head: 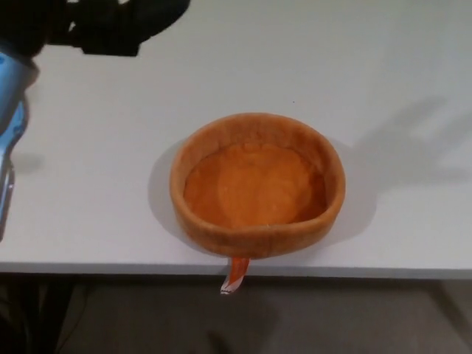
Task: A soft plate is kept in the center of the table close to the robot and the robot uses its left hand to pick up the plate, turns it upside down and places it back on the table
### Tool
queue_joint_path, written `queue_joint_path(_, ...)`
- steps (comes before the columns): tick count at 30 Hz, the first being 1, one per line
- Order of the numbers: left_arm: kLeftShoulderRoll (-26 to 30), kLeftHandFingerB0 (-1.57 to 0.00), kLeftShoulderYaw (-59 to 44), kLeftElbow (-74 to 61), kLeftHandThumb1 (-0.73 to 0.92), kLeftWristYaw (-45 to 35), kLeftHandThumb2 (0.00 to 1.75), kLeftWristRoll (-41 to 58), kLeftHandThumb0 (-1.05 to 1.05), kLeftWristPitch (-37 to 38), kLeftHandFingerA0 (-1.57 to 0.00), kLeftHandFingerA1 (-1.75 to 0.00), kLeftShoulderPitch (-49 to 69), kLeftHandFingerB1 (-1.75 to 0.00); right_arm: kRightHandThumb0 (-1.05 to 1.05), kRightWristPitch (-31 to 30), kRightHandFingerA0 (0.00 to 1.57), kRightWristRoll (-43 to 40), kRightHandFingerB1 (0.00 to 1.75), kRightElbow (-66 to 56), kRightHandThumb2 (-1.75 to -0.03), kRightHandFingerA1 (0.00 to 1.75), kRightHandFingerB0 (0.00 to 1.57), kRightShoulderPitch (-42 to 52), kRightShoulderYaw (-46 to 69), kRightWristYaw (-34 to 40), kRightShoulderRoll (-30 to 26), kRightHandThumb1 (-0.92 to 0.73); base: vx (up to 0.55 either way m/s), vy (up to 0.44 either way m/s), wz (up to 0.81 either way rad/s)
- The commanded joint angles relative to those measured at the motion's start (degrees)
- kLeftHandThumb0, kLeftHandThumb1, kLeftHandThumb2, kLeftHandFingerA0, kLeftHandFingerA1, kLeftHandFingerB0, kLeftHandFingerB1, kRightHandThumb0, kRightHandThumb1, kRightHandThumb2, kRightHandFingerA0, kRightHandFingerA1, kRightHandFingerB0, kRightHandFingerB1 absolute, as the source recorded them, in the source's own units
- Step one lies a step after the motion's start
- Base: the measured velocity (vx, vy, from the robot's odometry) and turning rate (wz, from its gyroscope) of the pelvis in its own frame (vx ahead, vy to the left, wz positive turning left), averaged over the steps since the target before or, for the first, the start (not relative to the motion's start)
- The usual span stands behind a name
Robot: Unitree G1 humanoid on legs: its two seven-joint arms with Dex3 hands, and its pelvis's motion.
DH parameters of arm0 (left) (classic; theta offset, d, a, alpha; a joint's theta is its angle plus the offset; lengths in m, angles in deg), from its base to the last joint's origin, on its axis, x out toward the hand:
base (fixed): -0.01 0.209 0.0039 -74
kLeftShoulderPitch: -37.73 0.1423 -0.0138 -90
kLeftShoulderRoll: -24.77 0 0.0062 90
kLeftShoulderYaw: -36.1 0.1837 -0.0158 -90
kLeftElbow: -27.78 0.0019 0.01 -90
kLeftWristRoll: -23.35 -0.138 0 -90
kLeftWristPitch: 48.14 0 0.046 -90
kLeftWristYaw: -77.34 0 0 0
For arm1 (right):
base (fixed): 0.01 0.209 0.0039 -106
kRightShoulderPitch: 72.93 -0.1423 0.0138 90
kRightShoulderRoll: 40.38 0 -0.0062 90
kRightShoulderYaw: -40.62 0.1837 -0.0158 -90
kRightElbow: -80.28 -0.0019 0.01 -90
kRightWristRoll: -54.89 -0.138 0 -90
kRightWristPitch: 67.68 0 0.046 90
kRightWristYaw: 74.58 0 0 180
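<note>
The soft plate (257,184) looked to me like a light, plush thing, more cushion than crockery, and I judged it would weigh almost nothing but sag or fold wherever I pinched it. Nothing about it seemed fragile or slick; the fuzzy fabric should have offered good friction against my fingers. The raised wall was the obvious place to take hold, and the side nearest my left hand (110,26) seemed best, thumb inside and fingers outside, since a grip on the rim would let me roll the wrist and turn it over. I expected the far side to droop once lifted, so a firm pinch low on the wall seemed wise. It was orange, round, with a thick upright rim and a flatter, slightly brighter floor inside, sitting right way up with its opening facing me. A small orange and white tag (234,276) hung from its near side over the table (383,81) edge. The plate lay at the centre of the white table, close to the near edge, nothing else touching it. My left hand was a dark, blurred shape at the top left, well apart from the plate, and I could not tell how it was set. My right hand was out of sight.
</note>
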Motion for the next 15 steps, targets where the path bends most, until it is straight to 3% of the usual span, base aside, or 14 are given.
queue_joint_path(1,-1.12,-0.24,3.69,4.79,0.81,-1.54,0.65,-3.58,-0.90,-0.66,-0.24,-0.40,-2.62,-0.29,-0.74,-0.94,0.34,0.24,0.31,-0.45,-0.68,0.40,0.24,0.05,0.20,0.40,-0.51,-0.92,0.00,0.000,0.00)
queue_joint_path(2,-1.21,-0.23,4.27,5.42,0.80,-1.70,0.65,-3.78,-0.89,-0.46,-0.24,-0.40,-2.83,-0.29,-0.73,-1.18,0.27,0.25,0.45,-0.64,-1.07,0.52,0.17,0.09,0.19,0.46,-0.52,-0.73,0.00,0.000,0.00)
queue_joint_path(3,-1.36,-0.23,4.98,6.24,0.80,-1.91,0.65,-4.06,-0.89,-0.09,-0.24,-0.40,-3.09,-0.29,-0.73,-1.52,0.27,0.23,0.45,-0.91,-1.07,0.52,0.17,0.16,0.18,0.51,-0.53,-0.73,0.00,0.000,0.00)
queue_joint_path(4,-1.28,-0.23,5.68,7.08,0.82,-2.11,0.66,-4.68,-0.91,0.31,-0.24,-0.42,-3.39,-0.29,-0.74,-1.60,0.33,0.36,0.31,-0.77,-0.68,0.42,0.24,-0.16,0.06,0.60,-0.48,-0.92,0.00,0.000,0.00)
queue_joint_path(15,-0.49,-0.22,14.05,13.33,0.81,-6.58,0.65,-10.19,-0.97,-1.27,-0.23,-0.37,-3.35,-0.28,-0.74,-0.58,0.33,1.06,0.32,0.05,-0.68,0.42,0.24,-1.22,0.04,0.82,-0.65,-0.92,0.00,0.000,0.00)
